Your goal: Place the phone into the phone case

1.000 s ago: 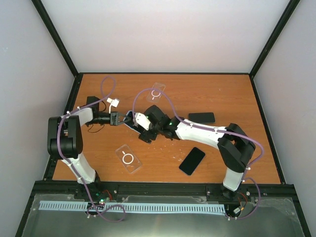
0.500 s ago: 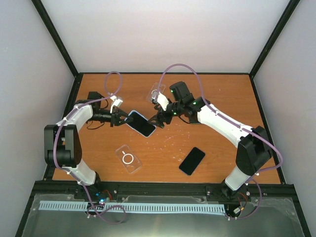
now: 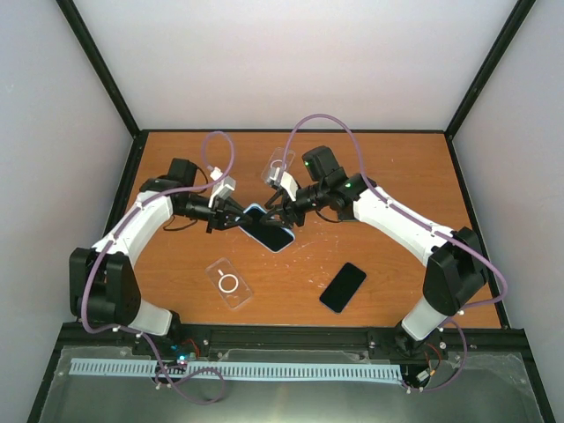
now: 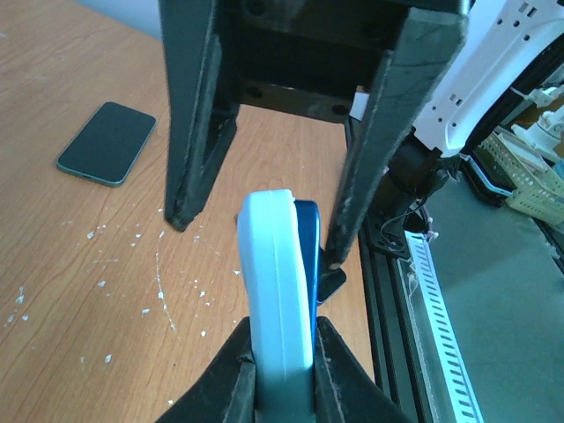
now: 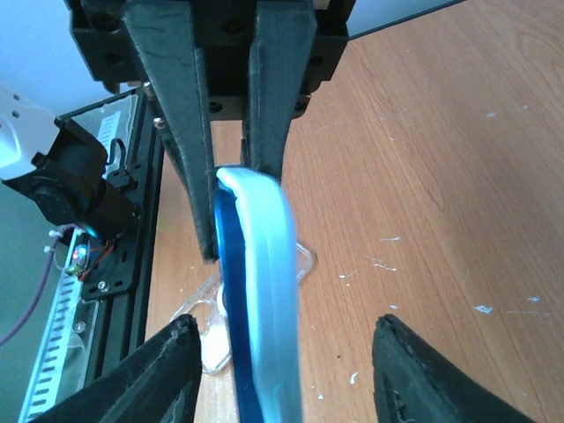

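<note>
A dark blue phone lying against a light blue phone case (image 3: 267,229) hangs above the table's middle, seen edge-on in both wrist views. My left gripper (image 3: 240,218) is shut on its left end, fingers (image 4: 339,366) pressed to both faces of the case (image 4: 276,291). My right gripper (image 3: 277,210) straddles the opposite end and is open. Its fingers (image 5: 172,370) stand clear of the case (image 5: 264,300) on either side. From the left wrist view those right fingers (image 4: 198,132) flank the far end.
A clear case (image 3: 229,284) lies front left, also visible under the held phone (image 5: 198,339). Another clear case (image 3: 280,162) lies at the back. A black phone (image 3: 343,287) rests front right, and a dark phone (image 4: 107,143) lies further off. White specks dot the wood.
The right arm rose at the phone's free end, its jaws narrowing. The left arm carried the phone slightly right and nearer.
</note>
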Robot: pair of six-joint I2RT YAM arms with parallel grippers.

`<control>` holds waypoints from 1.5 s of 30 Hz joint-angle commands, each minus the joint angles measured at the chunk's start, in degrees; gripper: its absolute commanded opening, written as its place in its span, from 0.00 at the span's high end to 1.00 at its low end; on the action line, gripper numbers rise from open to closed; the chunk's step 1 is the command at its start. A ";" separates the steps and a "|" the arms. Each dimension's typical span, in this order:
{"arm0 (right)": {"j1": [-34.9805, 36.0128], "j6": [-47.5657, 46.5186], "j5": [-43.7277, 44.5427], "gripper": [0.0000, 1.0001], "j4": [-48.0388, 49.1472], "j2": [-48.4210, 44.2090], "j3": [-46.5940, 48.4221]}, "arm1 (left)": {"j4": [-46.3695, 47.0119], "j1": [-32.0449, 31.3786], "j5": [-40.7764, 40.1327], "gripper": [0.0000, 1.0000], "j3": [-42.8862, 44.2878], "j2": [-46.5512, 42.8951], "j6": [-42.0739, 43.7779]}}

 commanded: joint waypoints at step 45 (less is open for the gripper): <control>2.55 -3.00 3.54 0.97 -0.68 -2.55 1.18 | 14.50 -6.38 -6.17 0.99 -0.28 -4.86 -6.78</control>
